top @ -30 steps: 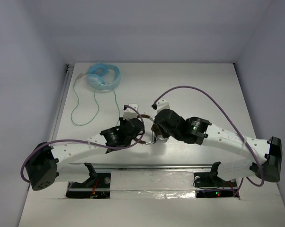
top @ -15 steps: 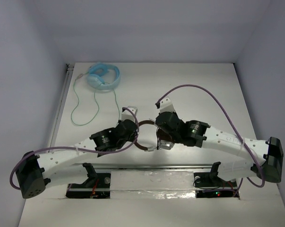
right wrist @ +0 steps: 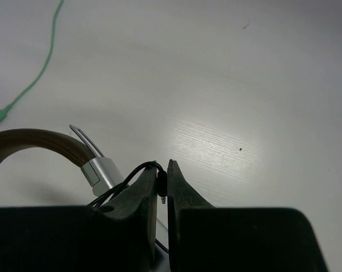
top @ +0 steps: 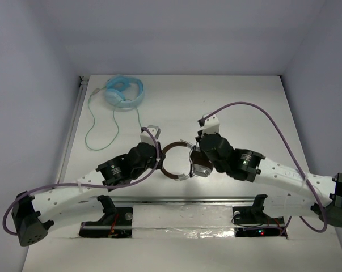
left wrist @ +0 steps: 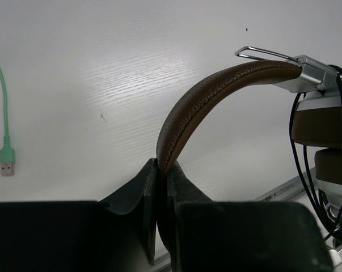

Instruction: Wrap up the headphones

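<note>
left fingers [left wrist: 131, 192] pinch the headband [left wrist: 216, 85] shut, right fingers [right wrist: 185, 198] clamp the black cable [right wrist: 138, 168]; best hold the band steady and wind with even tension.

You have a white tabletop [top: 244, 107] with a faint grain. At 11 o'clock a light blue headset [top: 124, 92] lies flat on it. Its green cable [top: 94, 124] loops across the surface toward 9 o'clock and ends in a plug [left wrist: 7, 161]. Near the centre hang the headphones [left wrist: 205, 96], held up clear of the tabletop.
</note>
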Controlling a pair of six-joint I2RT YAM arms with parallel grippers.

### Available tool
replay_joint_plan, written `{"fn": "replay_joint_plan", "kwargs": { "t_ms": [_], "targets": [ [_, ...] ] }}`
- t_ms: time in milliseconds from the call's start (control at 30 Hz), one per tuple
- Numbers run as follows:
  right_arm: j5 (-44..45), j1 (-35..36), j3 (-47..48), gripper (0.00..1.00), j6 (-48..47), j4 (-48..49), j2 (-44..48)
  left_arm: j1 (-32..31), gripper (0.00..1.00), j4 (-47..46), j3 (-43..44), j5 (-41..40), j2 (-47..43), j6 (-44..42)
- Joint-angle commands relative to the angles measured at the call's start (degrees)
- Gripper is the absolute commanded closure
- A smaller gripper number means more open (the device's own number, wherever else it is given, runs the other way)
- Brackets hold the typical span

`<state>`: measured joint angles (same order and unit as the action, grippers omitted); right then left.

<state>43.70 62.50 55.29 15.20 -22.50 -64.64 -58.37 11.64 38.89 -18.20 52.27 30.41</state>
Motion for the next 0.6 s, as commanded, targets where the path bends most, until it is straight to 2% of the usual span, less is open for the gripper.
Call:
{"fn": "replay_joint_plan", "kwargs": {
  "t_ms": [0,200,300,400,567],
  "targets": [
    [-0.5,-1.6,-1.5,1.0,0.3,7.0,2.1,0.4,1.0,-4.3,0.1,3.6,-3.9,0.6],
    [-5.0,-2.8,-4.6,0.96,2.5,9.2,3.0,2.1,1.0,-5.7,1.4,5.8,-6.0,0.1],
    [-8.5,-2.8,-4.2,0.84,2.6,8.8,4.6,4.7,1.0,-6.9,1.8,7.8,-5.0,-1.1],
    [-12.2,-2.8,-1.7,0.79,2.6,5.7,5.1,8.5,1.0,-5.9,4.2,9.3,-2.2,-1.6],
    [-17.1,-2.8,2.4,0.69,3.6,-3.1,3.6,9.2,1.0,-3.8,9.1,9.8,2.7,-2.9]
  ]
}}
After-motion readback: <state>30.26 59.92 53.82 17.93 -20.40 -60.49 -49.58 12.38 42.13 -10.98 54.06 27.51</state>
